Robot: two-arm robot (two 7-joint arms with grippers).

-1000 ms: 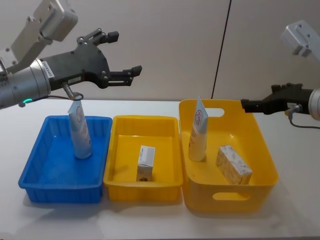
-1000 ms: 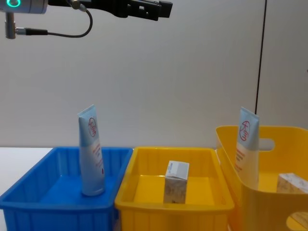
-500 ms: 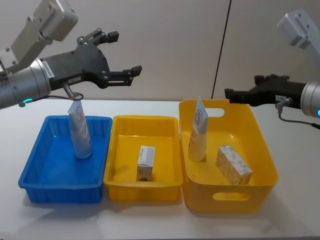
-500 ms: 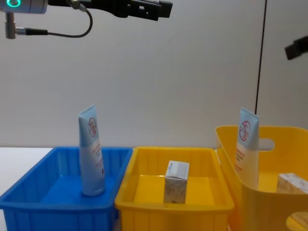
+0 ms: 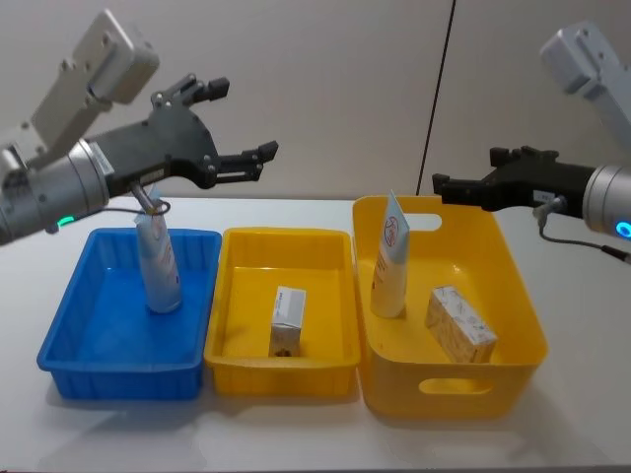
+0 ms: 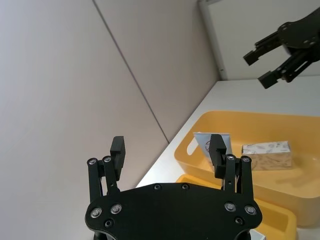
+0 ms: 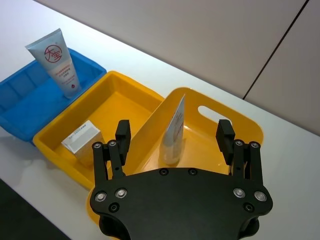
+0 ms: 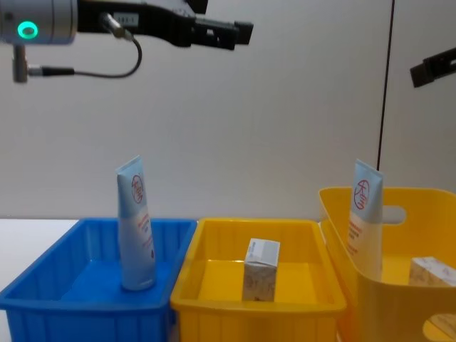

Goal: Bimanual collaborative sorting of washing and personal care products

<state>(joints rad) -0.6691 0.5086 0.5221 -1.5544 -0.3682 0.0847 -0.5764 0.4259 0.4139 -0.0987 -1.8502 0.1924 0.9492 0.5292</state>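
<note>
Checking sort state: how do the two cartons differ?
The carton in the middle bin stands upright; the carton in the handled bin lies on its side. The middle one has its bin to itself; the other shares with a tube. Both are white-and-beige.

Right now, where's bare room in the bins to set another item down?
Blue bin: bare floor in front of its tube. Middle yellow bin: free behind its carton. The big yellow bin is crowded by a tube and carton.
</note>
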